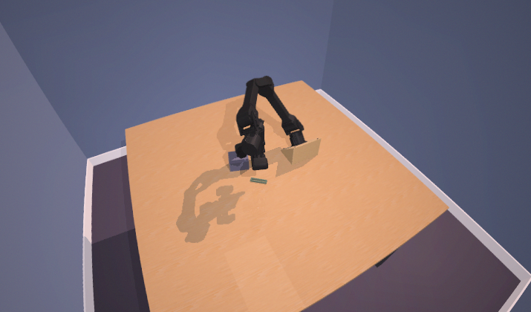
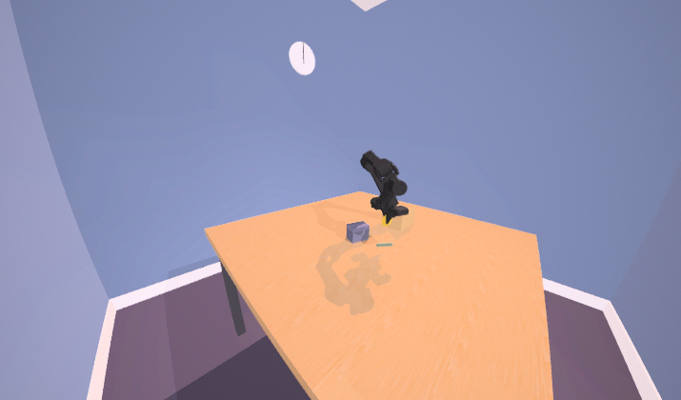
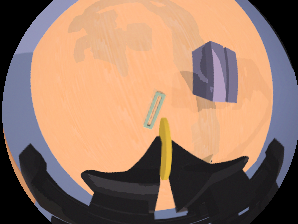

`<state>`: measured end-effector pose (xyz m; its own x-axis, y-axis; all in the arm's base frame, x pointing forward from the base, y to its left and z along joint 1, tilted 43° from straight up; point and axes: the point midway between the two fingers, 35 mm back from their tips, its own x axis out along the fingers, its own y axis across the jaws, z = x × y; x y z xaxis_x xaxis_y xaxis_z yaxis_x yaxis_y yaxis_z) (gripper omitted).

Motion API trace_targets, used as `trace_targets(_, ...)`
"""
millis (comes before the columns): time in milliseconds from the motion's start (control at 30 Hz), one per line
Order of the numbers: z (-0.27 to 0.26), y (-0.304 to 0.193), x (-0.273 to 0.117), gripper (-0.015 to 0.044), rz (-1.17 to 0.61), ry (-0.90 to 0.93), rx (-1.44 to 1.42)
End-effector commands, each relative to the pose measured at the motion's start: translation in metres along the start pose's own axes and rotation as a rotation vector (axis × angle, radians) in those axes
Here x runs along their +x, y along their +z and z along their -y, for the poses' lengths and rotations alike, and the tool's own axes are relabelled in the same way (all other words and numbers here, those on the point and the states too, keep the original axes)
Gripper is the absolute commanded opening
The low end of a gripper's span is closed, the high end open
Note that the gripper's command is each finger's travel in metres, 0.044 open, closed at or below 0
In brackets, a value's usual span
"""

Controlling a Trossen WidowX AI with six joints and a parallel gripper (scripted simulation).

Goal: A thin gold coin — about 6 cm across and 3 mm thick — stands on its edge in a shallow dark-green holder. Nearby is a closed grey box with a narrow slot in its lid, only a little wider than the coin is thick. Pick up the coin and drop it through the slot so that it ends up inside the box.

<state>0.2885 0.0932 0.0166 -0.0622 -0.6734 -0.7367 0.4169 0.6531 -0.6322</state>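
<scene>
My gripper (image 3: 165, 150) (image 2: 388, 217) is shut on the gold coin (image 3: 164, 127) (image 2: 385, 222), which stands edge-on between the fingertips and sticks out past them. The fingers hide part of it, and it does not show in the top view. The coin is above the table, clear of the green holder (image 1: 253, 179) (image 2: 384, 244) (image 3: 148, 125), whose groove is empty. The closed grey box (image 1: 236, 165) (image 2: 352, 234) (image 3: 220, 75) stands to one side of the gripper, right of the coin in the wrist view. A thin dark line crosses its lid there. In the top view the arm partly hides the box.
A pale beige panel (image 1: 309, 151) (image 2: 408, 221) stands upright by the arm's base, on the side away from the box. The arm's shadow falls across the wooden table (image 1: 298, 232) (image 2: 431, 308) and partly on the box.
</scene>
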Motion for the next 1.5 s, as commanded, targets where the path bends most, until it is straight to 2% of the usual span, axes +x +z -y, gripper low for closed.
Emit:
trace_targets(0, 0.001, -0.001, 0.0, 0.0, -0.004, 0.0, -0.021)
trace_targets(1467, 0.083, 0.07, -0.001, 0.0, -0.002, 0.001, -0.02)
